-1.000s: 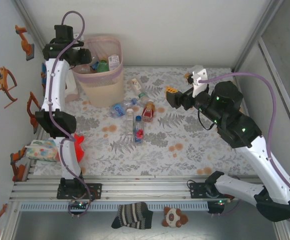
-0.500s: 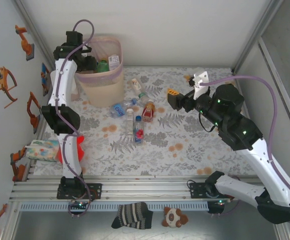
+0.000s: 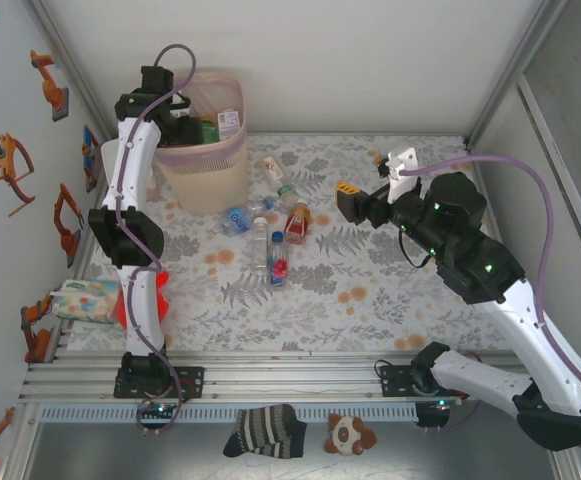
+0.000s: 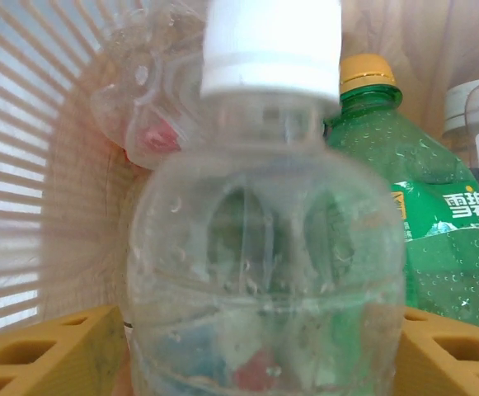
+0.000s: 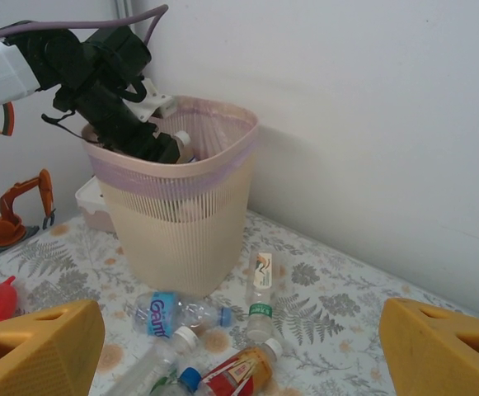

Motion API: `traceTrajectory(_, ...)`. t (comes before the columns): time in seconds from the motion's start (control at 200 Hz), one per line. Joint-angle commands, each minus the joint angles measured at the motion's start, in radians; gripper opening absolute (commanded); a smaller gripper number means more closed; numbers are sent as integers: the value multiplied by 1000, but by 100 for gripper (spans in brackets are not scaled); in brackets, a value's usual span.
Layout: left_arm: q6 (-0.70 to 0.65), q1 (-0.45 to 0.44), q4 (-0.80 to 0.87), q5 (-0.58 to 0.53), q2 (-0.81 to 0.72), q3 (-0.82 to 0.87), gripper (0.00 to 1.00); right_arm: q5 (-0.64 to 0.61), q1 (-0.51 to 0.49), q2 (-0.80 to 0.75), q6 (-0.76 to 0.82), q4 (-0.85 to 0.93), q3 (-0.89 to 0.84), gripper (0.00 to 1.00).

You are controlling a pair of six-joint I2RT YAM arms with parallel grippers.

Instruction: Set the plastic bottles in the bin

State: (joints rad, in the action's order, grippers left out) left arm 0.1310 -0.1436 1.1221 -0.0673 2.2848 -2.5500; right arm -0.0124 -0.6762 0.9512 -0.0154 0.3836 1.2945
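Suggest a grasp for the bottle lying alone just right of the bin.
Grip the bottle mid-body, on the clear stretch between its two labels. Come straight down from above with the jaws across its width. It lies flat on its side with both long sides free. Its near end sits close to the amber bottle, so stay off that end.

L arm (image 3: 130, 175) swung right and further in. Wrist was at left rim of bin (image 3: 205, 175) and is now over the opening, with L pincer (image 3: 182, 128) lowered inside. L elbow shifted slightly right. Clear bottle (image 4: 264, 247) between the fingers now sits within bin walls, beside green bottle (image 4: 420, 214). L pincer is opening. R arm (image 3: 480, 265) and R pincer (image 3: 363, 175) edged slightly nearer.
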Motion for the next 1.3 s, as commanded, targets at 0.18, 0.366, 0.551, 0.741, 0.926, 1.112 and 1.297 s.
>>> traceTrajectory(0.18, 5, -2, -17, -8, -88, -35, 81, -15, 6, -16, -17, -40, 3, 85)
traceTrajectory(0.366, 5, -6, -41, 12, -141, -32, 82, -26, 6, -38, -28, -46, -11, 85)
traceTrajectory(0.551, 6, -12, -60, 34, -181, -31, 81, -27, 6, -46, -26, -48, -12, 85)
traceTrajectory(0.741, 6, -23, -71, 86, -205, -20, 64, -24, 6, -50, -32, -61, -21, 85)
traceTrajectory(0.926, -3, -60, -73, 128, -257, 4, 58, -25, 6, -55, -34, -63, -28, 84)
traceTrajectory(1.112, -14, -115, -73, 184, -347, 92, 58, -34, 6, -54, -34, -71, -44, 84)
traceTrajectory(1.297, -11, -191, -83, 168, -455, 245, 58, -37, 6, -45, -32, -72, -51, 84)
